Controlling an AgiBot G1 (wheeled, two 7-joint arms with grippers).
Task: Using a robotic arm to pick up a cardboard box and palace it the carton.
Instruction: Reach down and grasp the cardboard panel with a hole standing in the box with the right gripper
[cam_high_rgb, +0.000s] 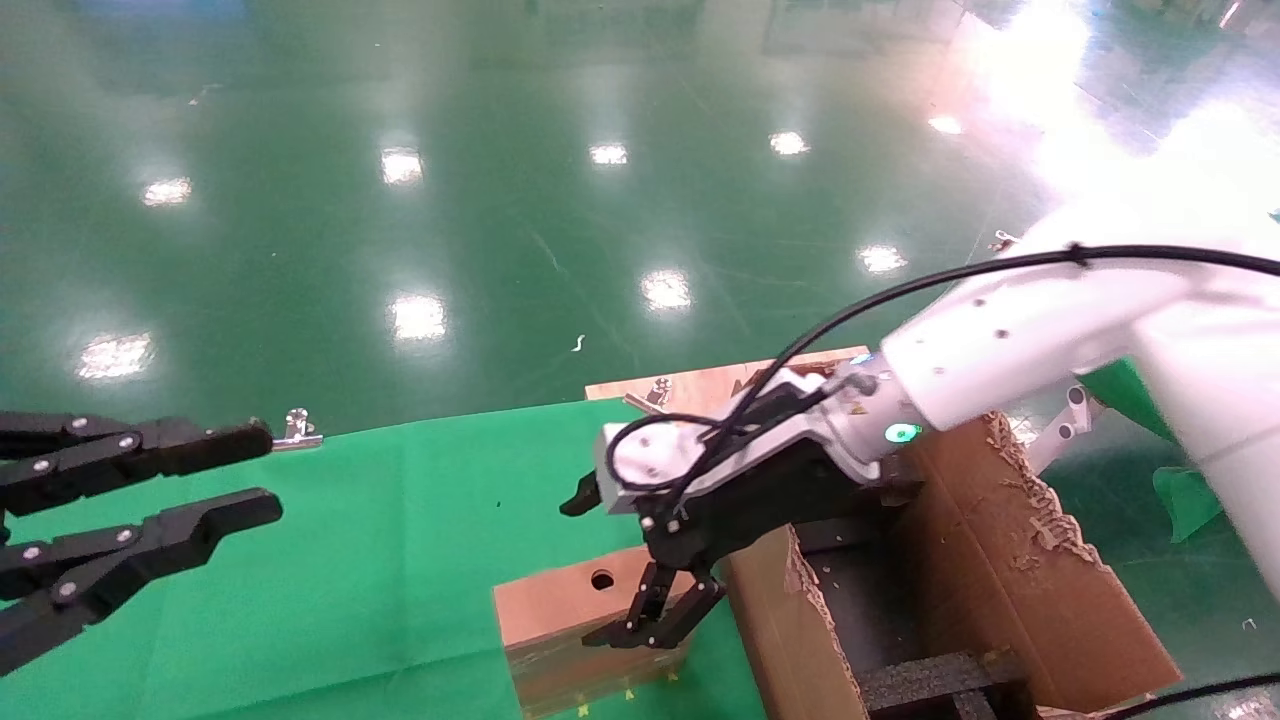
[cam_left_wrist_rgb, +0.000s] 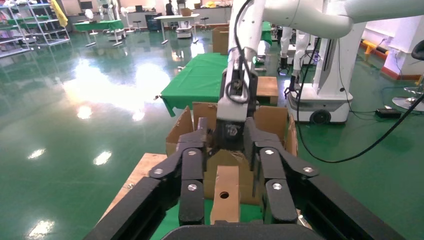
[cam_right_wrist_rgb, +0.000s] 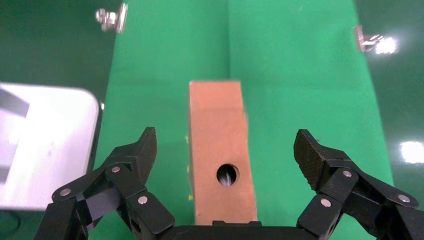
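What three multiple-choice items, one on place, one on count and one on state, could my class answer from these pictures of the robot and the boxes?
1. Where does the cardboard box lie?
A. inside the carton
B. on the green cloth beside the carton
C. on the bare floor

2. How many round holes show in the cardboard box's top face?
A. none
B. one
C. three

3. What is the state of the right gripper?
A. open, with its fingers on either side of the box
B. shut on the box
C. out of view

Answers:
1. B: in the head view the box rests on the green cloth, next to the carton.
2. B: the right wrist view shows a single hole.
3. A: the fingers stand spread apart, clear of the box's sides.

The left gripper hangs open at the far left.
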